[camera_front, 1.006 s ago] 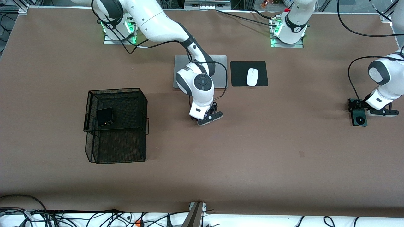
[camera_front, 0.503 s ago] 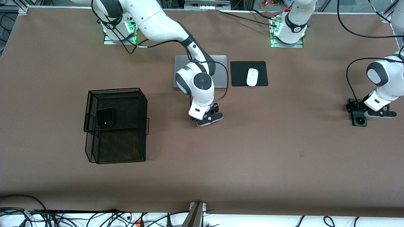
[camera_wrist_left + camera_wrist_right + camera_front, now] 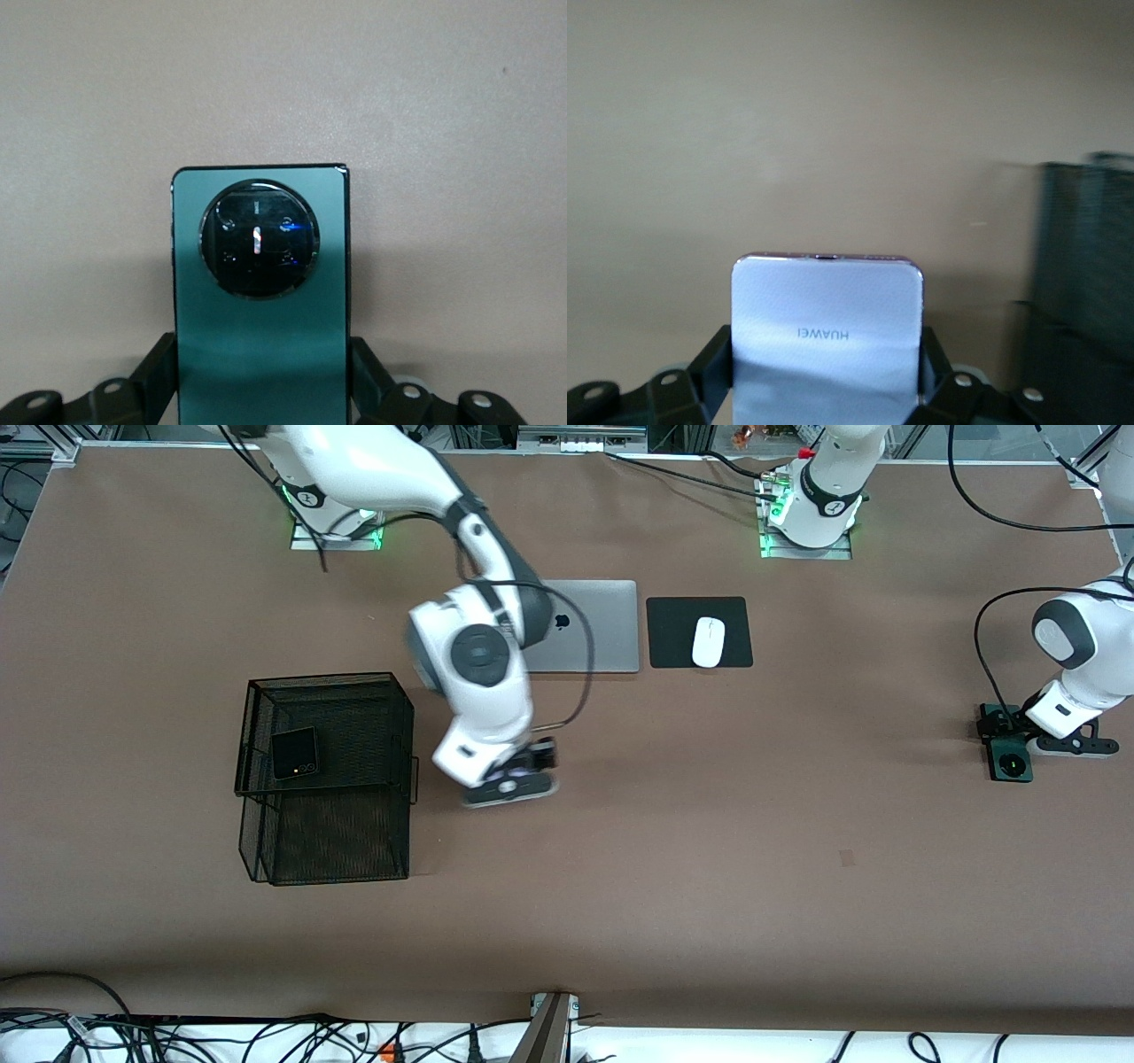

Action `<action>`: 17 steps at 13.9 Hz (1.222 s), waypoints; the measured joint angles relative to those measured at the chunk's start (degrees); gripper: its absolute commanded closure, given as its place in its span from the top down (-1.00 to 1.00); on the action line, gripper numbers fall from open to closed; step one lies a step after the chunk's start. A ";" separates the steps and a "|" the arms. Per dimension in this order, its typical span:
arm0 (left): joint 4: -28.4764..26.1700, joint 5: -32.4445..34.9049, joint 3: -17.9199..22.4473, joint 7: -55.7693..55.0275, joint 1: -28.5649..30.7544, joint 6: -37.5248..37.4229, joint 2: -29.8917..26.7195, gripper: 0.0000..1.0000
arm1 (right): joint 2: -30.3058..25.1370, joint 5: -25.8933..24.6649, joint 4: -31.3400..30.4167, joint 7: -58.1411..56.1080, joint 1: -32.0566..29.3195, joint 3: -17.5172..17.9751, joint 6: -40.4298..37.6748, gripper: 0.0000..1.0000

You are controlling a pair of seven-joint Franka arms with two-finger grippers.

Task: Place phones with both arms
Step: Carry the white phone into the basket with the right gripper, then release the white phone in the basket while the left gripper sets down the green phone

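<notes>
Presently: lilac-white phone (image 3: 827, 332), pinched flat by right gripper (image 3: 509, 784) over mid-table, beside black mesh basket (image 3: 390, 691). Black phone (image 3: 294, 753) lies in basket's upper tier. Green phone (image 3: 259, 305), at table edge toward left arm's end, clamped between left gripper (image 3: 1028, 735) fingers. Laptop (image 3: 594, 627), mouse (image 3: 708, 641) on pad (image 3: 673, 633) toward the arms' bases. HUAWEI lettering shows in the right wrist view only; camera-ring detail in the left wrist view only.

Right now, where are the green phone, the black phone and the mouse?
green phone (image 3: 259, 345): left wrist view, its bare back below the camera ring.
black phone (image 3: 294, 753): front view, middle of its back.
mouse (image 3: 708, 642): front view, middle of its shell.
</notes>
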 measured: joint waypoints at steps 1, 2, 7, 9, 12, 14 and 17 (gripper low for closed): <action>0.36 0.00 -0.06 0.00 0.00 -0.15 0.07 -0.79 | -0.75 0.01 -0.07 -2.50 -0.37 -2.52 -1.45 -1.00; 1.05 0.00 -0.17 0.00 -0.01 -0.91 0.08 -0.85 | -1.06 0.04 -0.22 -4.96 -0.70 -5.06 -2.13 -1.00; 6.87 0.00 -1.84 -0.11 -0.07 -8.42 1.30 -1.00 | -0.43 1.04 -1.52 -13.34 -9.83 -8.00 -1.66 -1.00; 8.22 -0.01 -2.35 -0.46 -0.10 -9.07 1.36 -1.00 | 0.90 3.51 -1.79 -15.27 -12.99 -7.94 -0.61 -1.00; 9.44 -0.16 -4.06 -3.75 -0.53 -9.22 1.49 -1.00 | 3.37 10.05 -2.10 -18.82 -15.87 -7.91 0.61 -1.00; 9.90 -0.18 -5.36 -8.98 -3.37 -9.30 1.57 -1.00 | 4.57 13.14 -2.87 -20.14 -16.11 -7.86 0.78 -1.00; 10.17 -0.21 -5.63 -19.07 -11.19 -9.97 1.67 -1.00 | 5.35 13.50 -4.22 -20.16 -16.11 -7.59 0.94 -0.96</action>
